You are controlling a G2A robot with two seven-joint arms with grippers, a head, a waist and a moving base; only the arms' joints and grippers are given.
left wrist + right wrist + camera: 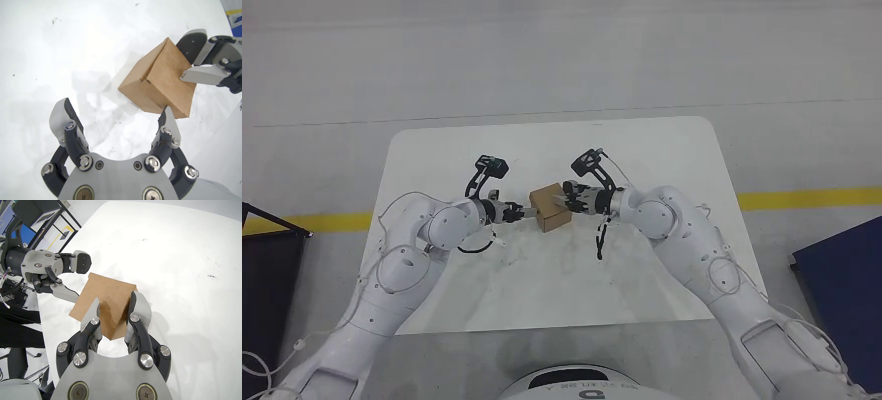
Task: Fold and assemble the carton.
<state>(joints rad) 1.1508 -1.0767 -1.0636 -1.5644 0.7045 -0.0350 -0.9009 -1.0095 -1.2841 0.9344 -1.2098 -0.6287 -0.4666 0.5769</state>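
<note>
Gripping the carton (550,207) with your right gripper (571,198), you have it between both arms near the middle of the table (662,160). Right wrist view: right gripper (115,304) is pinched narrow on one corner of the carton (109,287), a finger on each of two faces, pads touching cardboard. So the right is clamped on the carton, jaws only as far apart as that corner. Left gripper (516,211) sits just beside the carton on the opposite side, spread wide, holding nothing. Left wrist view: left gripper (117,109) gapes, one fingertip (170,123) touching the carton's near lower edge, the other well apart from it over bare table (75,47). Carton (162,75) is brown, closed into a box shape and tilted, one corner down toward the table; you can't tell if that corner touches the surface. Facing side shows a flap seam, one flap over the other, with a small notch where they meet. Right gripper (189,60) is at the carton's far side, one finger across the facing side, the other behind. Right wrist view also has the left gripper (80,281) open at the carton's far edge, lower finger touching cardboard, upper pad just beside the top corner; the table (170,256) is white with a few dark specks
</note>
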